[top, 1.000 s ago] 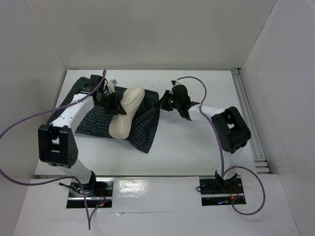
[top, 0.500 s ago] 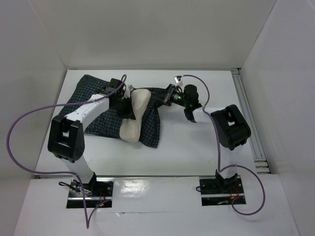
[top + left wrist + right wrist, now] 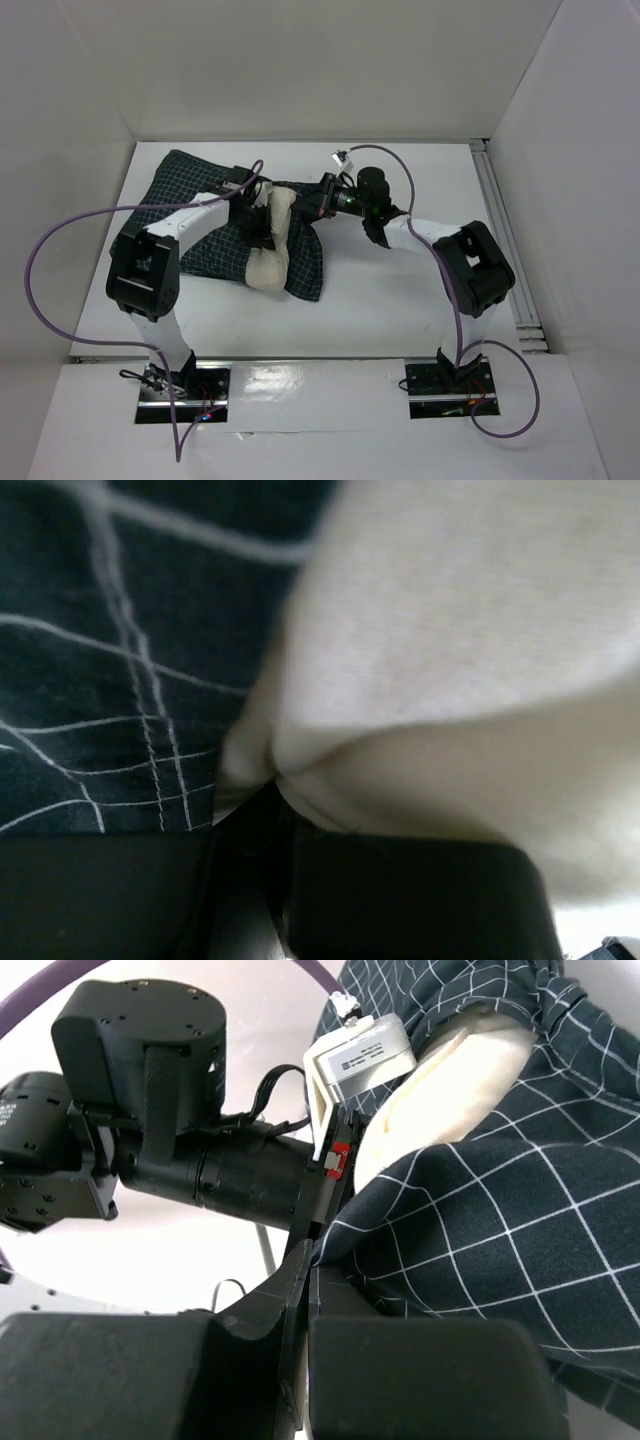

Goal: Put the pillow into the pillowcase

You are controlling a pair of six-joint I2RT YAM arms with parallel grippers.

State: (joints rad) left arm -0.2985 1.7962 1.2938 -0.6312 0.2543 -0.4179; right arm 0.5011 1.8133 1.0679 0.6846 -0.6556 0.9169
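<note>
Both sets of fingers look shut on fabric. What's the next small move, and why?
Probably draw the right fingers, shut on the pillowcase edge, slightly leftward over the pillow, which the left fingers pinch: most of the pillow lies uncovered.

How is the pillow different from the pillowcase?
The pillow is plain cream; the pillowcase is dark with thin white checks. The pillow is plump and bunched up, while the pillowcase lies mostly flat and spreads wider. The left gripper pinches the pillow; the right gripper pinches the pillowcase. Both are soft cloth, and each is held by one gripper.
</note>
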